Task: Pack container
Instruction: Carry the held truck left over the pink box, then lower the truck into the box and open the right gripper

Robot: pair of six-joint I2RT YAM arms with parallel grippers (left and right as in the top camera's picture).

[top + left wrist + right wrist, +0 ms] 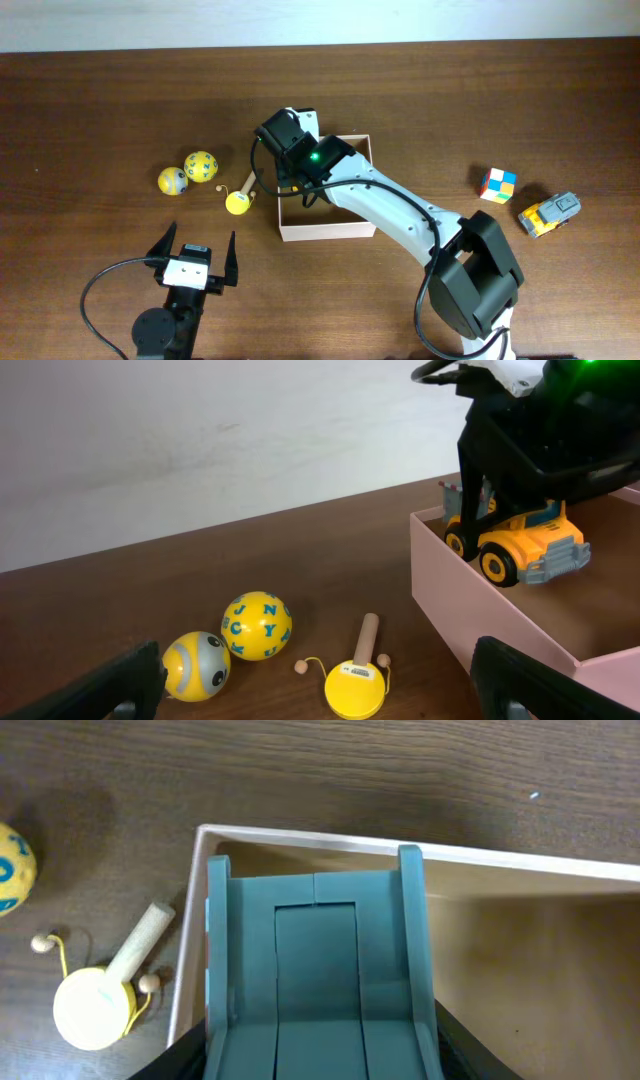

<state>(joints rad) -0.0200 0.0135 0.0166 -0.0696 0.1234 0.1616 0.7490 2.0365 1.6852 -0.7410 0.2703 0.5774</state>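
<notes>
The container [325, 232] is a shallow white-walled box with a tan inside, at the table's middle. My right gripper [295, 160] reaches over its left part, shut on a yellow toy truck [525, 545] with a grey tipper bed [315, 970]. The left wrist view shows the truck held up at the container's rim, close to its left wall. In the right wrist view the grey bed fills the space between the right gripper [318, 1050] jaws, above the container's rim [300, 838]. My left gripper [195, 258] stands open and empty near the front edge.
Left of the box lie a yellow drum rattle [238, 203], a lettered yellow ball [201, 165] and a yellow ball with a grey face [172, 180]. At the right sit a colour cube [497, 184] and a second yellow truck [550, 213].
</notes>
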